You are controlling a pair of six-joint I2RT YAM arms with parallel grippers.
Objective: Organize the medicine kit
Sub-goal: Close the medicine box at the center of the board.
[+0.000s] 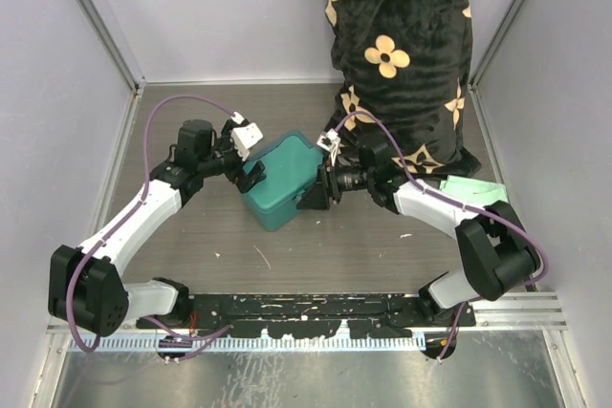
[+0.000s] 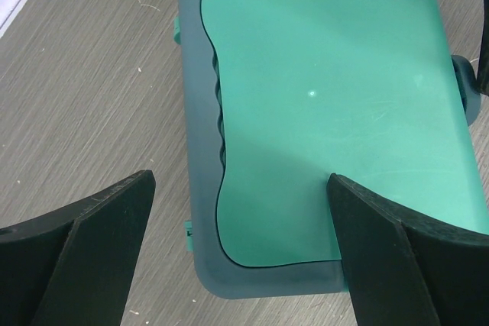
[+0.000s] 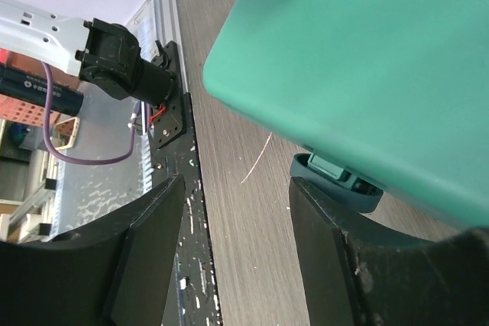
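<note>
The medicine kit (image 1: pixel 280 183), a teal-green box with its lid down, lies slanted in the middle of the table. My left gripper (image 1: pixel 251 177) hovers at its left end, open wide. In the left wrist view the fingers (image 2: pixel 99 242) straddle one rounded corner of the kit (image 2: pixel 328 97) from above and hold nothing. My right gripper (image 1: pixel 314 196) is low at the kit's front right side and open. In the right wrist view one of its fingers (image 3: pixel 336 257) sits just under the kit's dark front latch (image 3: pixel 340 181). Only bare table shows between the jaws.
A black plush cushion with gold flowers (image 1: pixel 402 45) sits at the table's far end, right of centre. A pale green cloth (image 1: pixel 473 188) lies by the right arm. White walls close in the left and right sides. A black mounting strip (image 1: pixel 306 308) runs along the near edge.
</note>
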